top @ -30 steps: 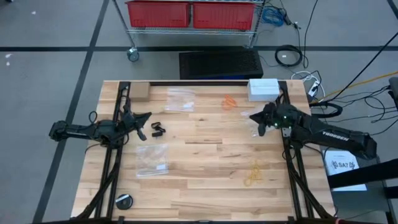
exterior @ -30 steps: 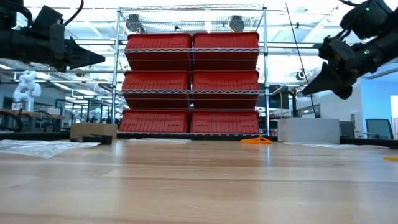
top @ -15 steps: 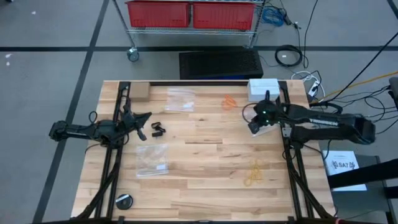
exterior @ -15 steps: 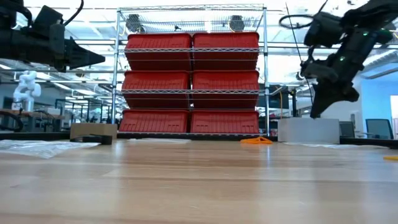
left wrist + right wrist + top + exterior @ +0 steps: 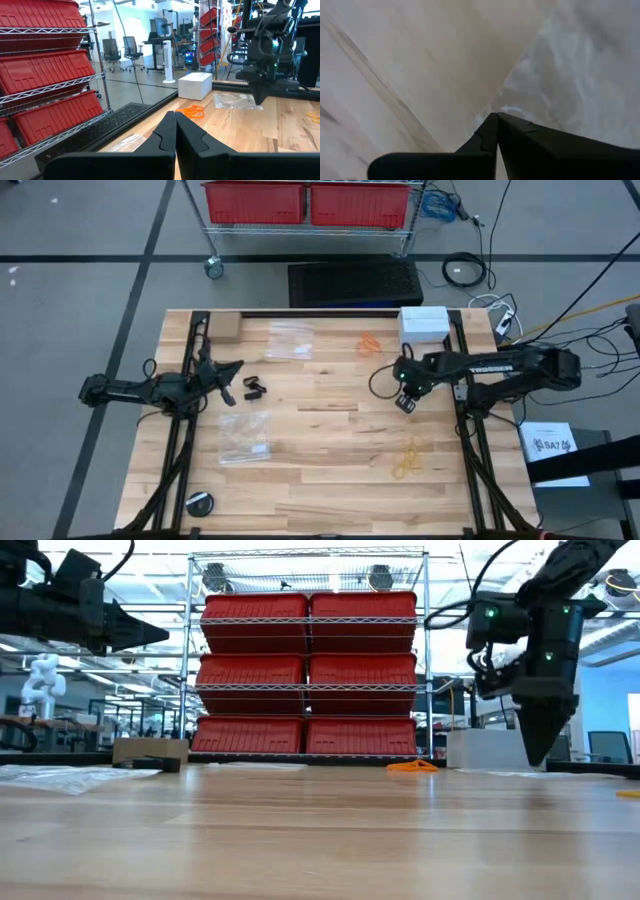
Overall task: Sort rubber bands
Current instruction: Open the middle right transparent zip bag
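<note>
The right hand (image 5: 404,402) pointed straight down over the worktop (image 5: 330,480), its fingers (image 5: 492,131) clenched together on nothing, tip just above the wood at the edge of a clear plastic bag (image 5: 570,75); whether it touched the bag was hard to tell from the wrist view; the orange rubber bands (image 5: 370,343) lay near this hand, toward the far edge and beside a white box (image 5: 423,322); the pale yellow-tan rubber bands (image 5: 408,458) lay near it on the opposite, nearer side; the black rubber bands (image 5: 252,388) rested well apart from it, just beside the left hand (image 5: 236,366); that left hand hung level above the worktop, likewise clenched and empty; a second clear bag (image 5: 245,436) lay near the left hand toward the front edge, and a third (image 5: 288,340) sat toward the far edge between the two hands.
</note>
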### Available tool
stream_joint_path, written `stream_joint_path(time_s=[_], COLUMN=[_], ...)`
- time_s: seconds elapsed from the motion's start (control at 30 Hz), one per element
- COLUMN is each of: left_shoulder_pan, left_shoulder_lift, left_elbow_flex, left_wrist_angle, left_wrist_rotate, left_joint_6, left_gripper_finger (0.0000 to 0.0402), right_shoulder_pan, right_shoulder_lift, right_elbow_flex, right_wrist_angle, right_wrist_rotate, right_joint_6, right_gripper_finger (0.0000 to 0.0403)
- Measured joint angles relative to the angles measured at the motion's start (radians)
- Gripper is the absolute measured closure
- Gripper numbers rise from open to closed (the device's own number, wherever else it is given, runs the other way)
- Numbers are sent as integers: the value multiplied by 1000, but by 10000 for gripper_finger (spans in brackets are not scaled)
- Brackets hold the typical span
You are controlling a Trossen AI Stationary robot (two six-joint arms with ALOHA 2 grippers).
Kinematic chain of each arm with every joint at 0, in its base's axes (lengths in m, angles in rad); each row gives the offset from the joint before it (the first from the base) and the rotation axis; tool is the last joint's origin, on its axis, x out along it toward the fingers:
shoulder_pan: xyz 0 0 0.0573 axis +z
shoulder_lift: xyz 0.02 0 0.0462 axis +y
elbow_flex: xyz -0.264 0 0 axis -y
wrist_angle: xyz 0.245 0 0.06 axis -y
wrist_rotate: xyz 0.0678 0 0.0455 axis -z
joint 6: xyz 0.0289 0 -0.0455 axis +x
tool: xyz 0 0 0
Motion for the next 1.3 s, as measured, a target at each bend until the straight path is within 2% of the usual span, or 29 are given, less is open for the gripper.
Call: stream_joint_path(time_s=[0.2,0.47,0.73,0.9,1.07,1.2,1.3], left_shoulder_pan=[0,0,0,0,0,0,0], left_shoulder_lift=[0,0,0,0,0,0,0], left_elbow_flex=[0,0,0,0,0,0,0], left_wrist_angle=[0,0,0,0,0,0,0], left_wrist_rotate=[0,0,0,0,0,0,0], left_joint_6=[0,0,0,0,0,0,0], left_gripper_finger=[400,400,400,400,400,400,400], right_shoulder_pan=[45,77,118,151,156,143,142], right_shoulder_lift=[95,174,343,378,352,360,365], right_elbow_flex=[2,23,198,388,514,501,429], right_wrist_angle=[45,261,405,341,78,-111,-118], right_wrist_rotate=[20,-78,-85,-85,-24,52,74], right_joint_6=[26,94,63,-98,-209,-234,-247], right_gripper_finger=[403,403,403,403,403,403,403])
